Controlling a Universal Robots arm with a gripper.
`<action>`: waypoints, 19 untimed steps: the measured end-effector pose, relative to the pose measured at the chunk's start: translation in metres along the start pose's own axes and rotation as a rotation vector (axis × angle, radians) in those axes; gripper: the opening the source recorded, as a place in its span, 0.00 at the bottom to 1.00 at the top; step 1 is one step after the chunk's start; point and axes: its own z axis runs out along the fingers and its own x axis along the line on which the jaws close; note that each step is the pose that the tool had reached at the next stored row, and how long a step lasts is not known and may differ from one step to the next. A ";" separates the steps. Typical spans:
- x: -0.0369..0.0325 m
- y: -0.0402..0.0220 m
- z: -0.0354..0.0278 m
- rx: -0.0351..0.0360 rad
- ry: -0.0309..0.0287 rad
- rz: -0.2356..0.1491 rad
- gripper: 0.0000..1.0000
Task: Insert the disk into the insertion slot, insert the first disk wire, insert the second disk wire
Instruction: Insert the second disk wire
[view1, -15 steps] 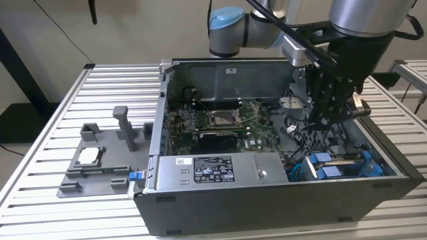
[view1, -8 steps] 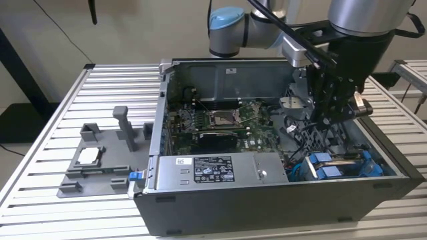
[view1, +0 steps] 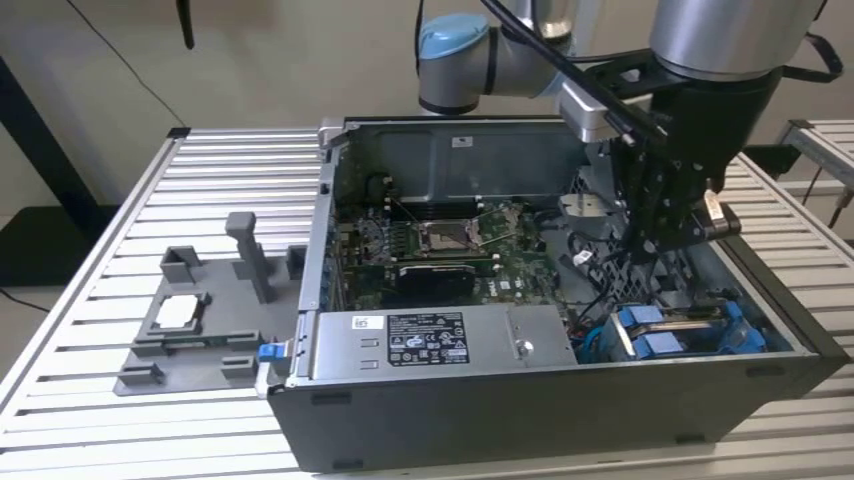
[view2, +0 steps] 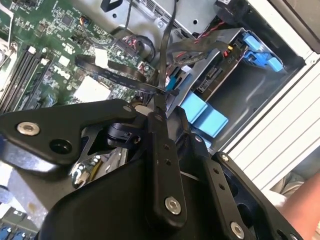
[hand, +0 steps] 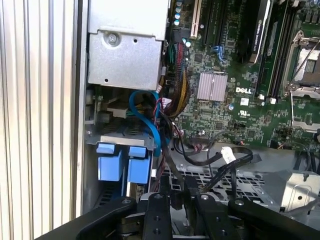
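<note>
The gripper (hand: 176, 195) fingers are closing on a black wire (hand: 166, 165) inside the computer case (view1: 534, 420), just beside the disk (view1: 683, 322) seated in the slot (view2: 250, 95).

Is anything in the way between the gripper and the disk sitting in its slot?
Nothing solid that shows. The gripper, closing on a black wire, hangs close beside the blue-framed disk; only that wire and a loose blue cable cross the gap.

Robot arm (view1: 461, 60): elbow bent, wrist pointing straight down. Gripper (view1: 654, 240): black, fingers (view2: 162, 150) closing onto thin black cable (view2: 169, 42)
</note>
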 end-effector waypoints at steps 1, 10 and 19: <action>0.0000 0.0001 0.0001 0.0000 0.0002 0.000 0.25; 0.0005 -0.0008 0.0006 -0.0040 -0.0002 0.000 0.15; 0.0123 -0.0137 0.0025 -0.0677 -0.0061 0.002 0.15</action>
